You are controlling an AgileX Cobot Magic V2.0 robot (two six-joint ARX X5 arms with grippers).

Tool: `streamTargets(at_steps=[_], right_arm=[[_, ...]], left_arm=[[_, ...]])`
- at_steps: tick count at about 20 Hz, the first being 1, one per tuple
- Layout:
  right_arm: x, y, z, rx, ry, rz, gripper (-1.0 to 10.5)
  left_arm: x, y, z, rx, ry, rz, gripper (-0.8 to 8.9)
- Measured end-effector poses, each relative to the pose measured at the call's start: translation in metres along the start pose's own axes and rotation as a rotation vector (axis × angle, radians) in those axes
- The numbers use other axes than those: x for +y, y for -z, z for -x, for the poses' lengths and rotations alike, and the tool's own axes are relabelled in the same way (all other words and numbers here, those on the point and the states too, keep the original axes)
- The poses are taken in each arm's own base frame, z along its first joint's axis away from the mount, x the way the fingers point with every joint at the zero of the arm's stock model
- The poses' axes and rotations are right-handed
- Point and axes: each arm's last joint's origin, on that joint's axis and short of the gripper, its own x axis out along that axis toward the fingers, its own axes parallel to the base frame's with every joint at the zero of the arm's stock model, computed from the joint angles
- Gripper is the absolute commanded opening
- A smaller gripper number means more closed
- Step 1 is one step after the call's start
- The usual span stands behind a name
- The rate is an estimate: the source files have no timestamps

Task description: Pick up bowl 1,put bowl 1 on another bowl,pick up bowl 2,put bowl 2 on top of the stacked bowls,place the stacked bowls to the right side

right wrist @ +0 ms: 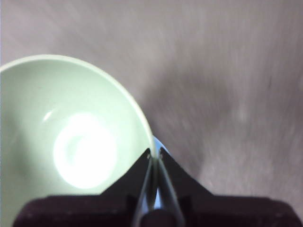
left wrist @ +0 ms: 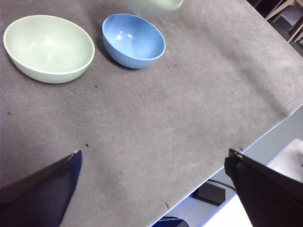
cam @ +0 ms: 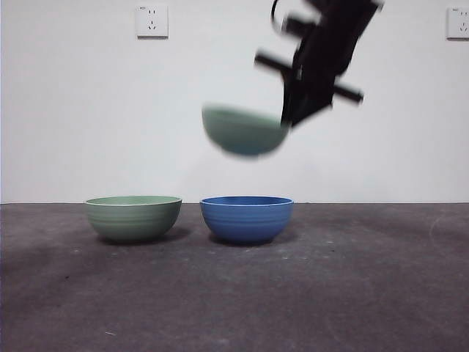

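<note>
A pale green bowl [cam: 244, 132] hangs blurred in the air above the blue ridged bowl [cam: 247, 218], held by its right rim. My right gripper [cam: 287, 119] is shut on that rim; the right wrist view shows its jaws pinching the edge of the green bowl [right wrist: 71, 142], with a sliver of the blue bowl [right wrist: 158, 142] below. A second pale green bowl [cam: 133, 217] rests on the table left of the blue one. In the left wrist view the blue bowl [left wrist: 133, 40] and the resting green bowl [left wrist: 49, 47] sit side by side, far from my open left gripper [left wrist: 151, 189].
The dark grey table [cam: 352, 293] has its edge [left wrist: 265, 132] near my left gripper, with floor and a black box [left wrist: 210, 193] beyond it. A white wall with sockets [cam: 152, 20] stands behind.
</note>
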Motion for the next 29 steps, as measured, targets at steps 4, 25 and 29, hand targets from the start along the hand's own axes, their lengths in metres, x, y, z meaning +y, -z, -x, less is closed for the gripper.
streamTargets(at_steps=[4,25,29], right_arm=[[0.000,0.017,-0.042,0.098,0.033,0.009,-0.1],[0.024,0.016,0.008,0.123,0.099,0.132,2.6],[0.031,0.007,0.095,0.007,0.086,0.133,2.6]], left_arm=[[0.000,0.000,0.000,0.003,-0.011,0.000,5.39],[0.045,-0.035,-0.047,0.008,-0.143,0.050,5.35],[0.067,-0.056,-0.088,-0.045,-0.183,0.075,5.33]])
